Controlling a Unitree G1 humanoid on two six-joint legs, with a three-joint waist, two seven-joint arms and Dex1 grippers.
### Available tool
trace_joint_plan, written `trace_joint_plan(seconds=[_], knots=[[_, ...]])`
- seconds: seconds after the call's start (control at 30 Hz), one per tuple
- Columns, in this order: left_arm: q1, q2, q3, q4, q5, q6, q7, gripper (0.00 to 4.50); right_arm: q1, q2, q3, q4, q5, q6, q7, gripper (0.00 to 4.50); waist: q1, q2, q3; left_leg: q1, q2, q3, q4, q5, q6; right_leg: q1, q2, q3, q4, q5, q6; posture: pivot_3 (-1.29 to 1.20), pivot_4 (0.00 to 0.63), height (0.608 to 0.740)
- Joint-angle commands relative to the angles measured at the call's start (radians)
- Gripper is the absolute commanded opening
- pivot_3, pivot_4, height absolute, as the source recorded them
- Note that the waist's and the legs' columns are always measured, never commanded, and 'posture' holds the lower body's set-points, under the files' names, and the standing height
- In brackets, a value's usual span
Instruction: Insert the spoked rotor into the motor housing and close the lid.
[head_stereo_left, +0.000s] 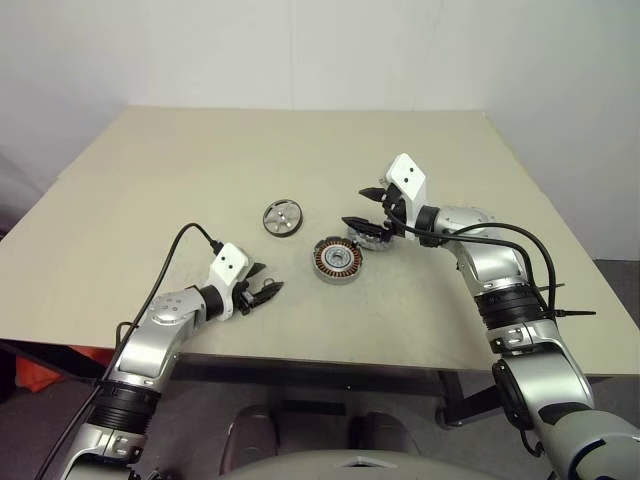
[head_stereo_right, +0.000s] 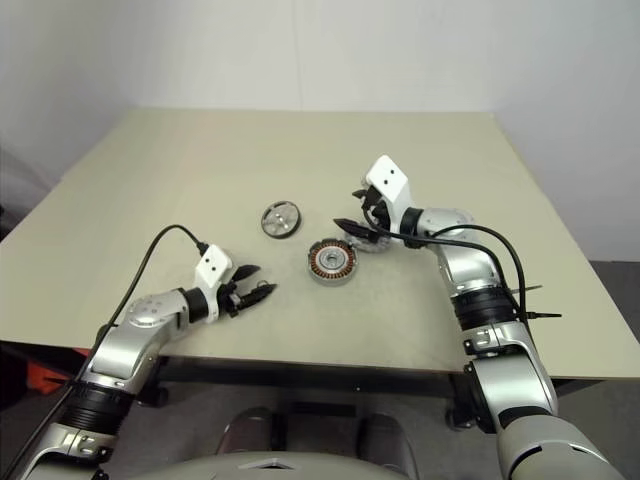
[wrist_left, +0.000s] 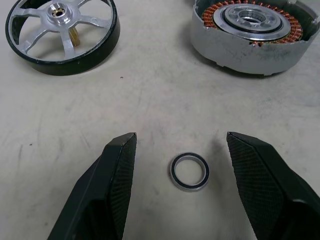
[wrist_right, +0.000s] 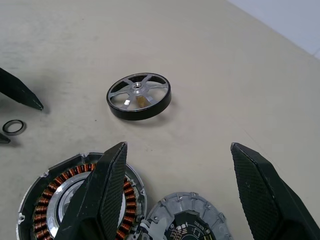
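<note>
Trouble was brewing at this point, as far as we could judge. The left gripper (wrist_left: 181, 150) sat low over the table (head_stereo_left: 150, 180) with its jaws spread well apart and nothing between them except a small ring (wrist_left: 189, 171) lying flat on the surface, squarely in the gap and untouched. The spoked rotor (wrist_left: 62, 30) was out ahead of its fingertips and off to one side, the motor housing (wrist_left: 252, 35) ahead to the other side, copper windings facing up.

The right gripper (wrist_right: 172, 165) hovered with jaws wide and empty too. The housing lay just under its left finger, the lid (wrist_right: 192, 220) (a silvery disc with a dark centre) directly beneath the gap and touching the housing's edge, and the rotor well ahead.

What we worried about:
- The left fingers closing on that ring instead of the rotor, since it sat right where they'd pinch. It looked thin enough to skid or flip away.
- The right gripper coming down for the lid and nudging the housing, because the two were touching.
- The rotor's smooth dark rim slipping out of a pinch, or dropping in tilted and catching on the windings.
- Lid going on before the rotor was in.
</note>
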Motion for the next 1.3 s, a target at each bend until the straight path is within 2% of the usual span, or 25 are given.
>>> trace_joint_plan(seconds=[0.03, 0.3, 0.87, 0.9, 1.3], knots=[[-0.012, 0.011, -0.001, -0.012, 0.01, -0.005, -0.001, 3.04, -0.033, -0.005, -0.017, -0.017, 0.005, -0.022, -0.011, 3.71, 0.0, 0.0, 0.0, 0.0, 0.0, 0.0, 0.0, 0.0, 0.0, 0.0, 0.0, 0.0, 0.0, 0.0, 0.0, 0.0, 0.0, 0.74], [0.013, 0.041, -0.043, -0.027, 0.022, 0.037, -0.042, 3.04, -0.043, 0.0, -0.013, 0.016, 0.002, -0.055, -0.017, 3.71, 0.0, 0.0, 0.0, 0.0, 0.0, 0.0, 0.0, 0.0, 0.0, 0.0, 0.0, 0.0, 0.0, 0.0, 0.0, 0.0, 0.0, 0.74], [-0.013, 0.023, -0.054, -0.023, 0.006, 0.087, -0.059, 3.04, -0.054, -0.002, -0.023, 0.064, 0.004, -0.104, -0.033, 3.71, 0.0, 0.001, -0.001, 0.001, -0.001, 0.0, 0.0, 0.0, 0.0, 0.001, 0.0, 0.0, 0.0, 0.0, 0.0, 0.0, 0.0, 0.74], [-0.01, 0.025, -0.055, -0.026, 0.008, 0.089, -0.059, 2.66, -0.056, -0.002, -0.023, 0.07, 0.004, -0.108, -0.033, 3.76, 0.0, 0.001, -0.001, 0.001, -0.001, 0.0, 0.0, 0.0, 0.0, 0.001, 0.0, 0.0, 0.0, 0.0, 0.0, 0.0, 0.0, 0.74], [-0.001, 0.055, -0.072, -0.038, 0.05, 0.09, -0.056, 2.66, -0.087, -0.004, -0.021, 0.12, -0.001, -0.154, -0.037, 3.76, 0.0, 0.001, -0.001, 0.001, 0.0, 0.0, 0.0, 0.0, 0.0, 0.001, 0.0, 0.0, 0.0, 0.0, 0.0, 0.0, 0.0, 0.74]])
